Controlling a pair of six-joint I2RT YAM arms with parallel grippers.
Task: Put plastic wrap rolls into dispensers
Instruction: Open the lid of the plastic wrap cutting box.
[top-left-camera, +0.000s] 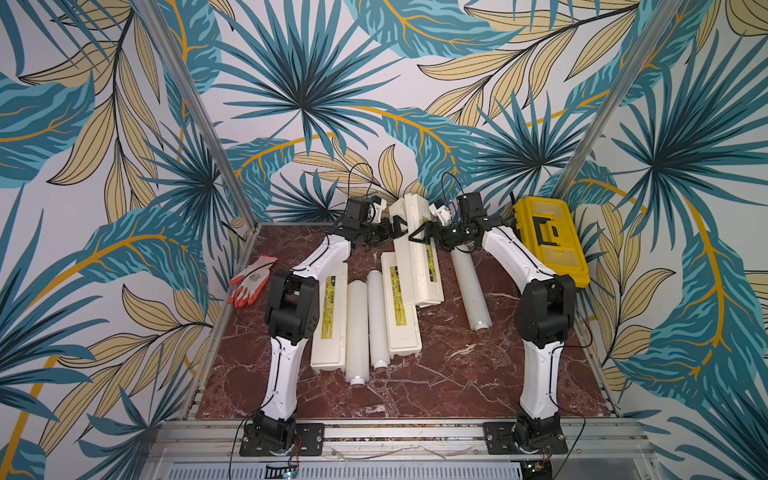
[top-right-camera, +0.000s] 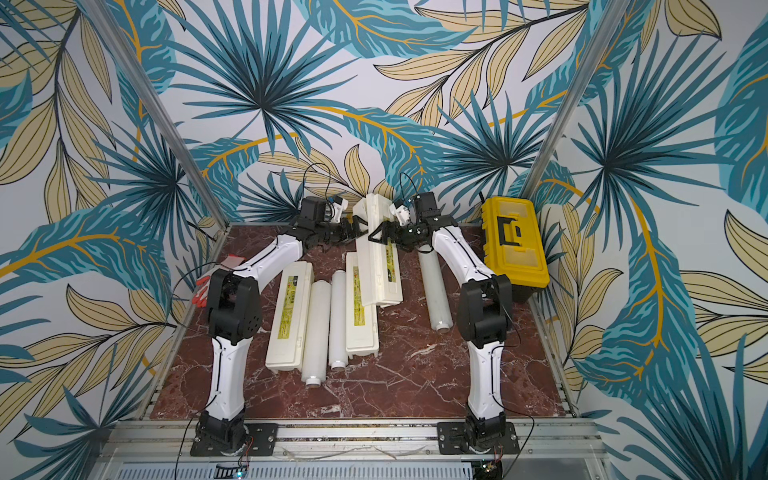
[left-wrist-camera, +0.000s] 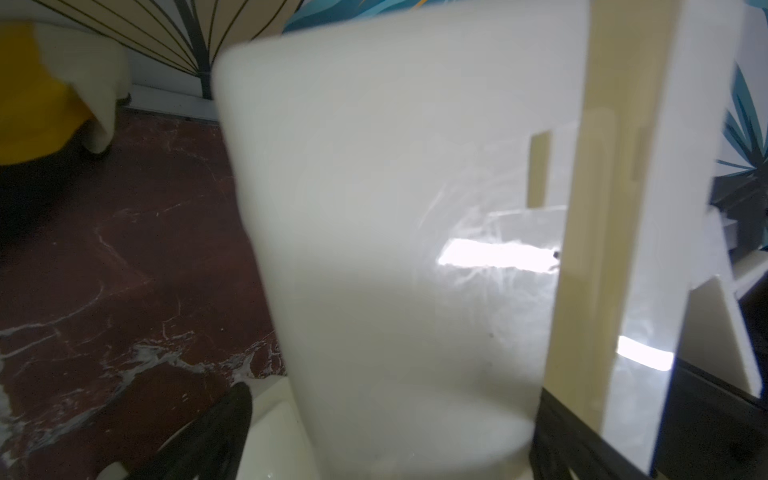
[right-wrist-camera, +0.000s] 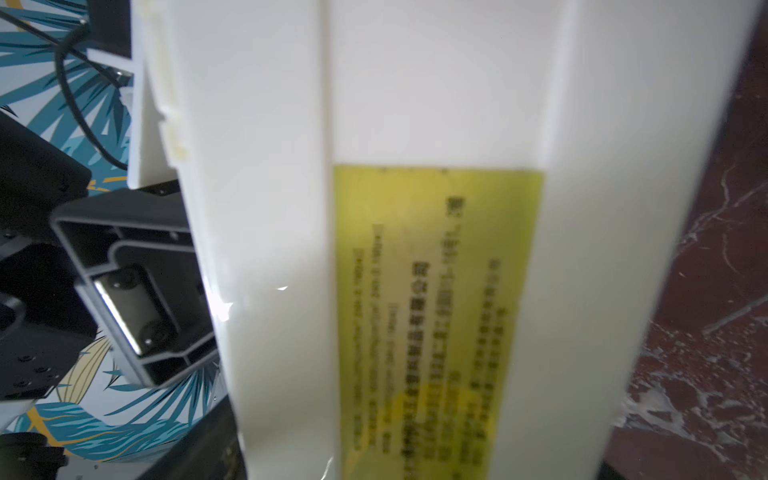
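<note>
The right fingers (top-left-camera: 432, 235) clasp the tilted box (top-left-camera: 411, 270) across its labelled face, while the left fingers (left-wrist-camera: 220, 432) stand spread wide at its underside.

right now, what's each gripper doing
left gripper: jaws wide astride the raised dispenser; grip cannot be told
right gripper: against the same dispenser; cannot be told

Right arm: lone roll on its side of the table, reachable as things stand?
Probably yes. The roll lies uncovered near the right gripper, nothing lying on it; but that gripper is at the raised dispenser and must leave it first.
</note>
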